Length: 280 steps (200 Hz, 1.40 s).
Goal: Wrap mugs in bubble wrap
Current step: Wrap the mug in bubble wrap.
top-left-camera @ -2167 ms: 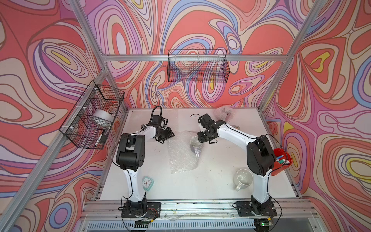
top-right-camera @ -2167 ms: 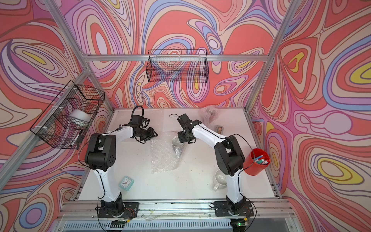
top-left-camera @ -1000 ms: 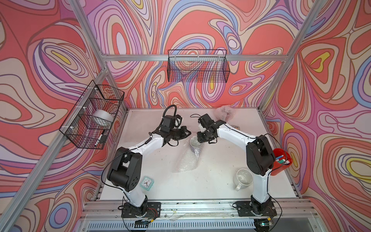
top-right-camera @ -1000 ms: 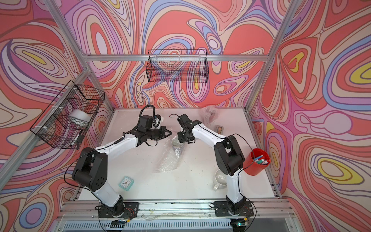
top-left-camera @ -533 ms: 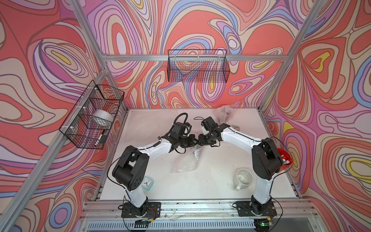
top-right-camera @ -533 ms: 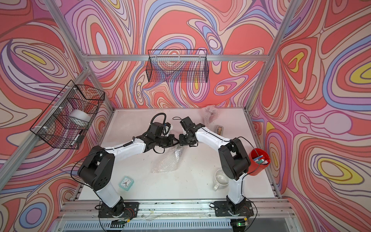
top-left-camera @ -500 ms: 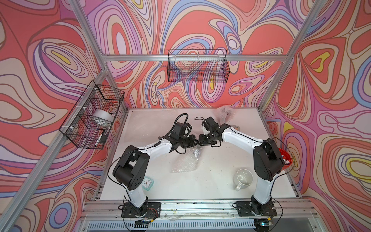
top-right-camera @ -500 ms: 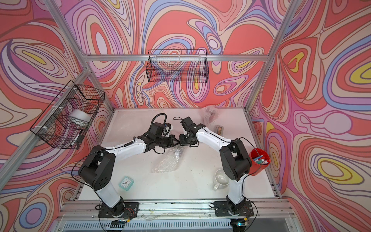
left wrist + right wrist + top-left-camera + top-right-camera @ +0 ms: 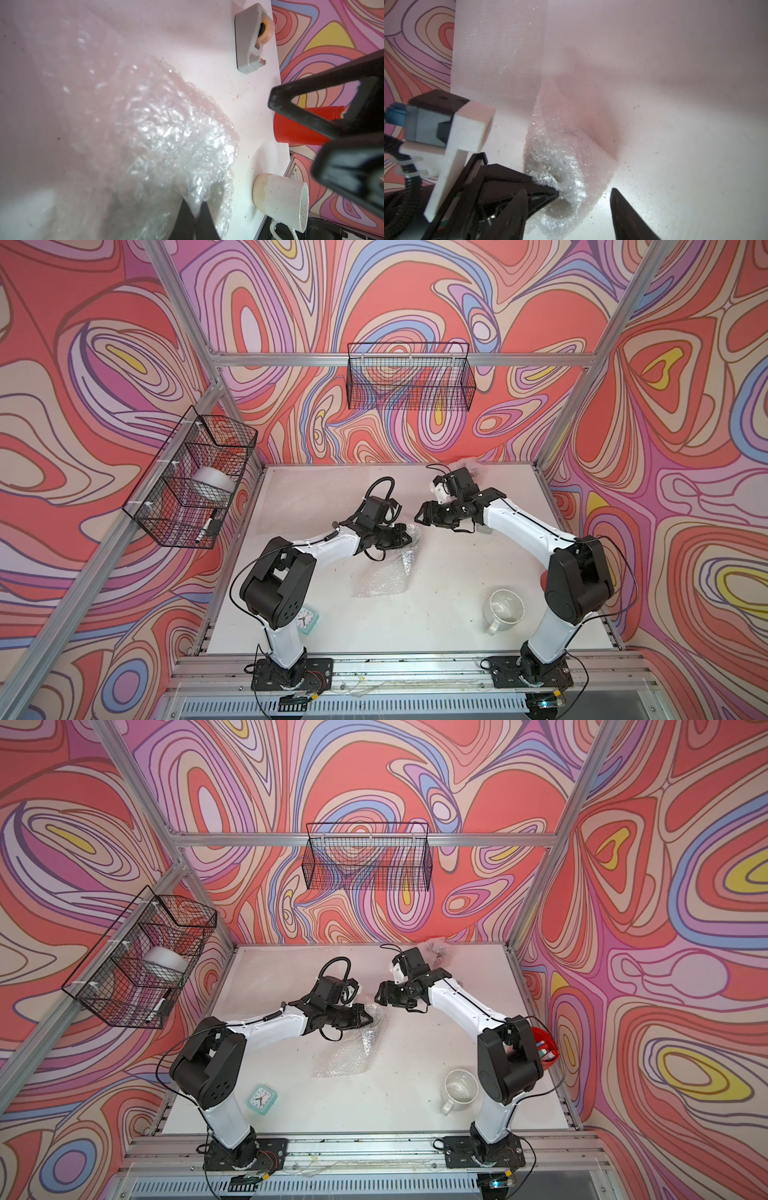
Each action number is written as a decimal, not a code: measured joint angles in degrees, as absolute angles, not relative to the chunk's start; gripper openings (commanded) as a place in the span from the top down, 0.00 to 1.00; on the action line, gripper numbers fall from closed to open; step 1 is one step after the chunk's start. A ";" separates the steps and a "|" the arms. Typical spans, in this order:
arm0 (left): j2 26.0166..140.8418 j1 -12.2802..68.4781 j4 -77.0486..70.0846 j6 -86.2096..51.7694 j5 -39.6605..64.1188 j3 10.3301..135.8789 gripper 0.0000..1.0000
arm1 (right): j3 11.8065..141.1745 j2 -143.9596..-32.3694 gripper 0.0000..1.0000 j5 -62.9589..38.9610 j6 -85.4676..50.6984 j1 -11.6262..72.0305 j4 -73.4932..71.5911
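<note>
My left gripper is shut on an edge of the clear bubble wrap, pulled up from the table's middle. The raised wrap bulges over something round that I cannot make out. My right gripper hangs open just beyond the fold, nothing between its fingers, facing the left gripper. A white speckled mug stands upright at the front right. No red or lavender mug shows plainly.
A second bubble wrap sheet lies flat at the back left. A crumpled wrap bundle sits at the back. A red cup with markers, a tape dispenser and a small clock stand around. Wire baskets hang on the walls.
My left gripper swept right with the wrap's edge, folding it over the pale mug that stood there. My right gripper drew back from that mug and opened.
</note>
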<state>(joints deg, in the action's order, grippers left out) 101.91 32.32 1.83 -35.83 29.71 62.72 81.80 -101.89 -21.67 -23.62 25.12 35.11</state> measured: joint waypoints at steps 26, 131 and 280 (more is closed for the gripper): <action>102.10 32.32 1.96 -35.57 29.71 62.83 0.91 | 83.05 -104.95 0.34 -24.43 -22.76 25.39 35.18; 101.86 32.77 2.59 -35.16 30.15 63.24 0.81 | 85.49 -114.37 0.34 -21.41 -20.25 26.26 37.71; 93.84 36.88 3.38 -38.72 29.08 55.40 0.85 | 85.60 -114.39 0.37 -18.85 -21.21 26.98 37.89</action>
<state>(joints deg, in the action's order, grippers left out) 93.84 36.88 3.38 -38.72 29.08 55.40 85.60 -114.39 -18.85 -21.21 26.98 37.89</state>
